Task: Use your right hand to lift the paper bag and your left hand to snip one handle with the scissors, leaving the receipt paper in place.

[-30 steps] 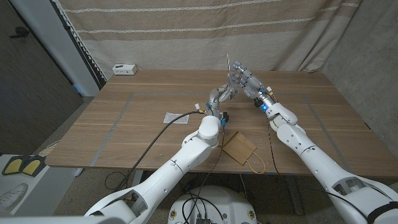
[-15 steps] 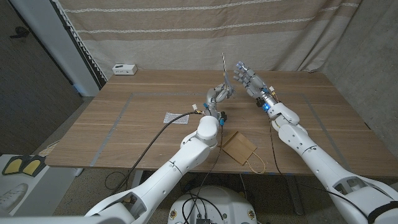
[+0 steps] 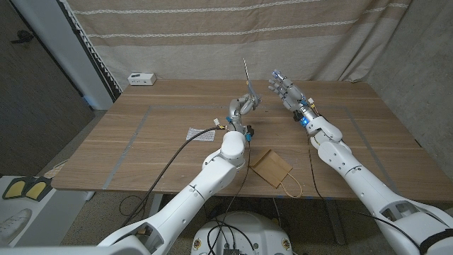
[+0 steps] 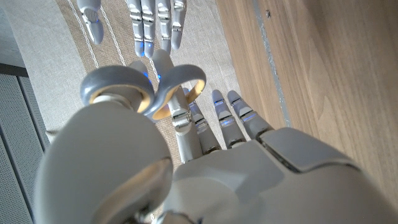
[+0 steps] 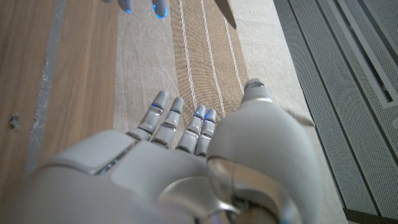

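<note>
Meanwhile paper bag at near edge, far from raised fingers.

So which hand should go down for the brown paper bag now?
The right hand: it is open and holds nothing, while the left hand grips the grey-handled scissors. The brown paper bag lies at the near table edge, well short of both raised hands.

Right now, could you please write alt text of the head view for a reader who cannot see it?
The left hand holds scissors raised above the wooden table, blades pointing up, while the right hand hovers open beside them. A paper bag lies at the near table edge, a receipt paper left of it.
</note>
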`<move>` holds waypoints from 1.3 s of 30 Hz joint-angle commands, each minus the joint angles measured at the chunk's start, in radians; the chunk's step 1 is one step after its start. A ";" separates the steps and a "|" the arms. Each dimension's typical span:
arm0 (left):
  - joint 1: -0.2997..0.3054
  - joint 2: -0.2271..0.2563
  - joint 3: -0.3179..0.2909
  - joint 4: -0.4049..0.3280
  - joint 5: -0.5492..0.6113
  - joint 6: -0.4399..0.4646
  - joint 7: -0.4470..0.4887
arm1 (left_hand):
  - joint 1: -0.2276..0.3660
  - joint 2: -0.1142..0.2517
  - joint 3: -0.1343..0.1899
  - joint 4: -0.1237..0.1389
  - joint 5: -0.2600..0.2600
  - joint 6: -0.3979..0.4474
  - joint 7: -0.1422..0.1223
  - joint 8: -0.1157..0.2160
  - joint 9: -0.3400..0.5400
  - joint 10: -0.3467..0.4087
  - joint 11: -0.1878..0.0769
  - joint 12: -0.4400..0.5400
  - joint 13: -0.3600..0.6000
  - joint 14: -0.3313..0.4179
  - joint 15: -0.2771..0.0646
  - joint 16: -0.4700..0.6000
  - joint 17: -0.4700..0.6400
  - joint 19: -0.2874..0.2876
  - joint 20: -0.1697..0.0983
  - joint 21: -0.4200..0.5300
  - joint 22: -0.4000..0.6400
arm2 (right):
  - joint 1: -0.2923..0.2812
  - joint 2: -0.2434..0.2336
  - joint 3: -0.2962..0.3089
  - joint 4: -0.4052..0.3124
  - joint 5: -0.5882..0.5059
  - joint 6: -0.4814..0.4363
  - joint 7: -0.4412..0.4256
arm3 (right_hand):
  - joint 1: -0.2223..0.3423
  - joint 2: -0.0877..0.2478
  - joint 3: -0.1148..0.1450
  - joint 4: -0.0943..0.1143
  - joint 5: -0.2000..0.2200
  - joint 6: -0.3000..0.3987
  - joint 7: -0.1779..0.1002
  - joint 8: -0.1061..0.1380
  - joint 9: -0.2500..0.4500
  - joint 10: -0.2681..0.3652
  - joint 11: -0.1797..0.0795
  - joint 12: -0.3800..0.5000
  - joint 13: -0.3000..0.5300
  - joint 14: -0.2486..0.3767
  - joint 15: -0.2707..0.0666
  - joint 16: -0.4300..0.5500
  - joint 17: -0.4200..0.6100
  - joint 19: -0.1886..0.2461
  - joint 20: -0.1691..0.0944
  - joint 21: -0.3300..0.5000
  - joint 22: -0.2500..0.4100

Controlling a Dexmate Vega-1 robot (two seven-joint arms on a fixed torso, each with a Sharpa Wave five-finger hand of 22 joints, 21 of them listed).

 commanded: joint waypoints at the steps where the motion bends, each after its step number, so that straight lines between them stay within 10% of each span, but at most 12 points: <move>1: 0.023 0.008 -0.015 -0.013 0.042 -0.042 0.045 | 0.009 0.018 0.022 0.003 0.000 0.019 -0.037 0.010 -0.003 0.032 -0.002 0.024 0.018 0.033 -0.177 0.009 0.012 0.011 -0.155 0.011 0.003 | 0.004 -0.005 0.000 0.003 0.000 -0.009 -0.002 | -0.002 0.006 -0.006 -0.007 0.009 0.005 -0.008 0.003 0.001 -0.012 0.002 -0.005 0.003 -0.008 -0.130 0.000 -0.002 0.000 0.004 -0.008 0.006; 26: 0.003 0.039 -0.029 0.009 0.020 -0.025 -0.001 | -0.114 0.080 0.082 0.061 0.025 -0.219 -0.153 0.058 0.125 0.034 -0.002 0.125 0.164 0.104 -0.176 0.010 0.086 0.000 -0.106 0.012 0.005 | 0.042 -0.014 0.004 0.063 -0.010 -0.015 0.021 | 0.006 0.022 -0.012 -0.033 0.036 -0.004 -0.008 -0.002 -0.006 -0.182 0.033 -0.030 -0.007 -0.041 -0.116 0.002 -0.039 -0.001 0.003 -0.040 0.006; 39: -0.033 0.029 -0.033 0.057 -0.017 -0.047 -0.056 | -0.196 0.141 0.092 0.093 0.046 -0.370 -0.195 0.153 0.278 0.054 -0.002 0.147 0.221 0.143 -0.181 0.007 0.122 0.001 -0.103 0.014 0.002 | 0.048 -0.030 0.007 0.063 -0.019 -0.027 0.015 | 0.007 0.028 -0.014 -0.039 0.044 -0.011 -0.009 -0.004 -0.008 -0.212 0.037 -0.026 -0.011 -0.054 -0.111 0.002 -0.051 -0.005 0.005 -0.051 0.007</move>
